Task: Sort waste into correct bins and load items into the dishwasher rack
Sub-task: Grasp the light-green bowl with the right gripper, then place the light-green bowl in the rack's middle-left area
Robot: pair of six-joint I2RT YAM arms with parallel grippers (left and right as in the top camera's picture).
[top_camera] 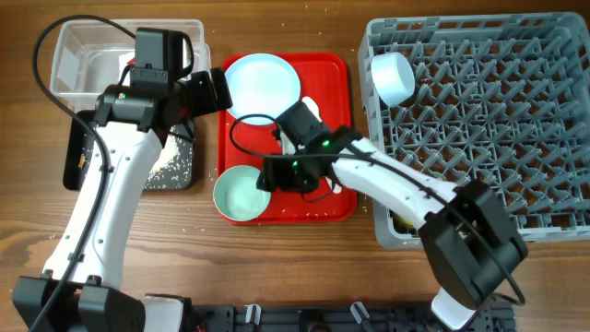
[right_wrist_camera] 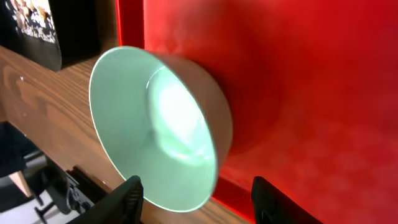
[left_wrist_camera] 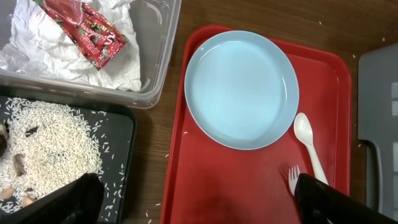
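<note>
A mint-green bowl (top_camera: 241, 194) sits at the front left corner of the flat red tray (top_camera: 327, 198), overhanging its edge. My right gripper (top_camera: 275, 175) is open right beside it; in the right wrist view the bowl (right_wrist_camera: 161, 130) lies just ahead of the spread fingers (right_wrist_camera: 199, 208). My left gripper (top_camera: 214, 90) is open and empty over the tray's left edge (left_wrist_camera: 199, 199), near the light blue plate (left_wrist_camera: 241, 87). A white spoon (left_wrist_camera: 309, 146) and fork (left_wrist_camera: 293, 177) lie beside the plate. A light blue bowl (top_camera: 394, 77) stands in the grey rack (top_camera: 489, 120).
The clear tub (left_wrist_camera: 158, 62) holds the crumpled napkin (left_wrist_camera: 37, 53) and red wrapper (left_wrist_camera: 87, 28). The black tray (left_wrist_camera: 121, 134) holds white rice (left_wrist_camera: 50, 143). Loose grains lie on the wood between the black tray and the red tray.
</note>
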